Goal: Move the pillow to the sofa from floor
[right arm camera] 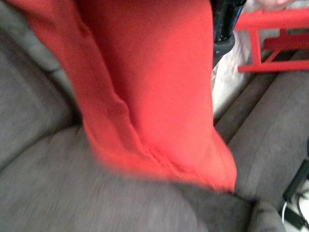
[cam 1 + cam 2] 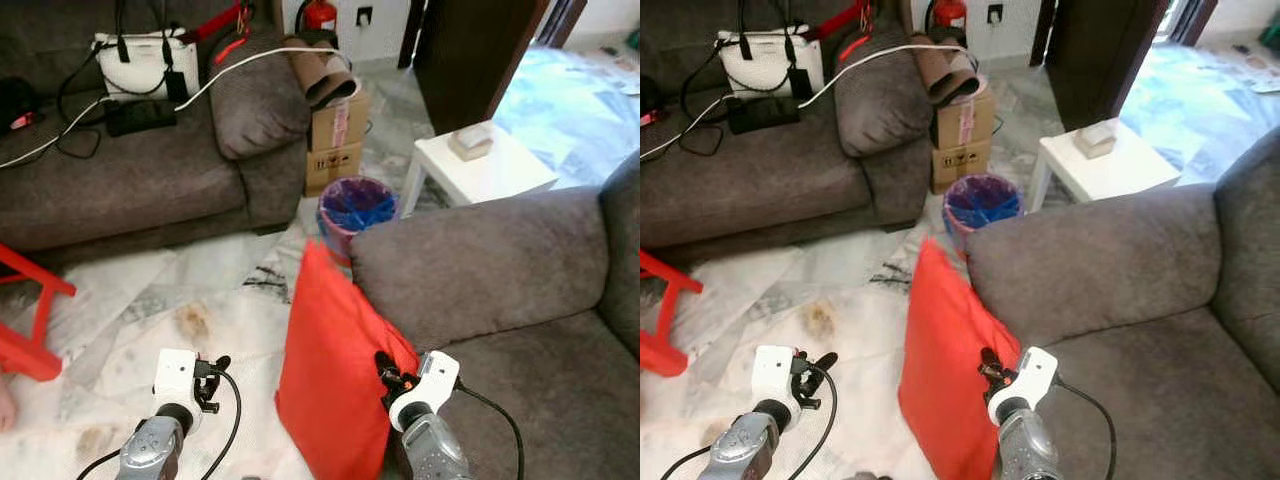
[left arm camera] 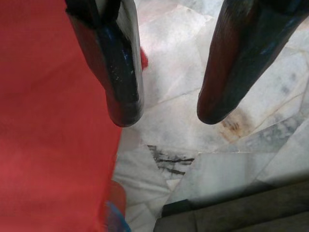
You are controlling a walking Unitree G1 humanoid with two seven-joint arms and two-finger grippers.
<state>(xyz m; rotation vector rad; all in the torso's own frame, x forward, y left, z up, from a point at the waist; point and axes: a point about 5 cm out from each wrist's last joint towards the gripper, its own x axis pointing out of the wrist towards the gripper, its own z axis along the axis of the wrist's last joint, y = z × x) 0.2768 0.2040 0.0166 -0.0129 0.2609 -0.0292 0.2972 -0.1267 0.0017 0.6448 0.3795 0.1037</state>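
Starting at my left, a red frame [image 2: 30, 320] stands on the pale marble floor [image 2: 150, 300], and beyond it a grey sofa [image 2: 120, 170] carries a white handbag [image 2: 140, 65] and a tangle of cables. My left pincer [image 2: 212, 378] hangs low over the floor just beside the pillow; my left wrist view shows its two black fingers [image 3: 120, 82] spread apart with nothing between them, only marble behind.

The red pillow [image 2: 335, 370] hangs in the air from my right pincer, in front of the armrest of the nearer grey sofa [image 2: 480, 270]. My right pincer [image 2: 385, 375] is at the pillow's upper right edge; red fabric crosses in front of one dark finger [image 1: 223, 24] in my right wrist view.

Behind the pillow sits a blue-lined bin [image 2: 355, 208], then stacked cardboard boxes [image 2: 335, 140]. Further right, a small white counter [image 2: 480, 170] holds a small block [image 2: 470, 141].
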